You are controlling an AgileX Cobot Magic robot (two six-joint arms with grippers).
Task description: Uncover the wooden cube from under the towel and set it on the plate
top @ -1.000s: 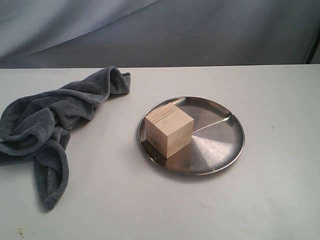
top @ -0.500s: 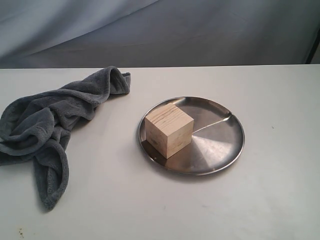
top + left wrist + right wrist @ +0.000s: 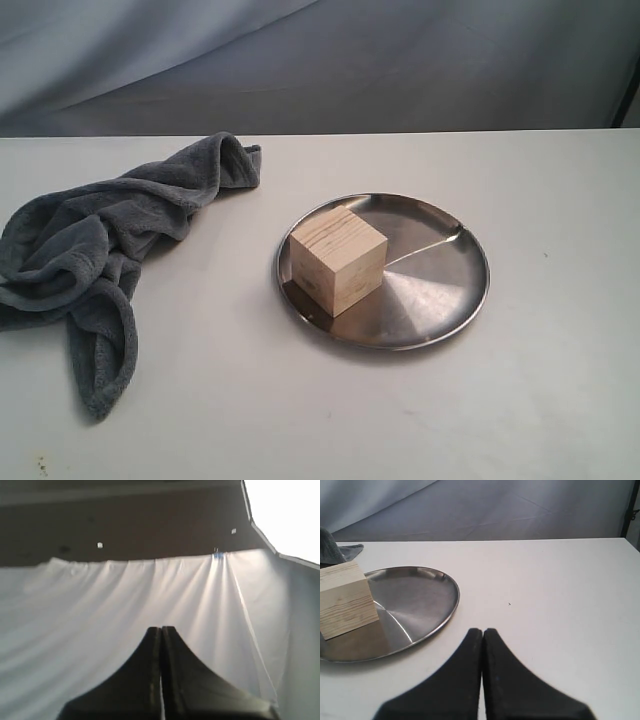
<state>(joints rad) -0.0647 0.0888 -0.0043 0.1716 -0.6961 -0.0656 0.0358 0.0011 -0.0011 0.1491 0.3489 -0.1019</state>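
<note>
Two closed, empty hands, our left hand (image 3: 161, 630) and right hand (image 3: 482, 631), touch nothing; the wooden cube (image 3: 338, 258) sits on the plate (image 3: 440, 290), the towel (image 3: 90, 250) well apart from it, so we should disturb nothing.

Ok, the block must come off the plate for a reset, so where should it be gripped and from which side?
Probably from straight above, closing on two opposite upright faces of the block. It stands flat on the plate with a corner turned toward the exterior camera, so the grip should be rotated to match; the raised rim hinders a low sideways approach.
</note>
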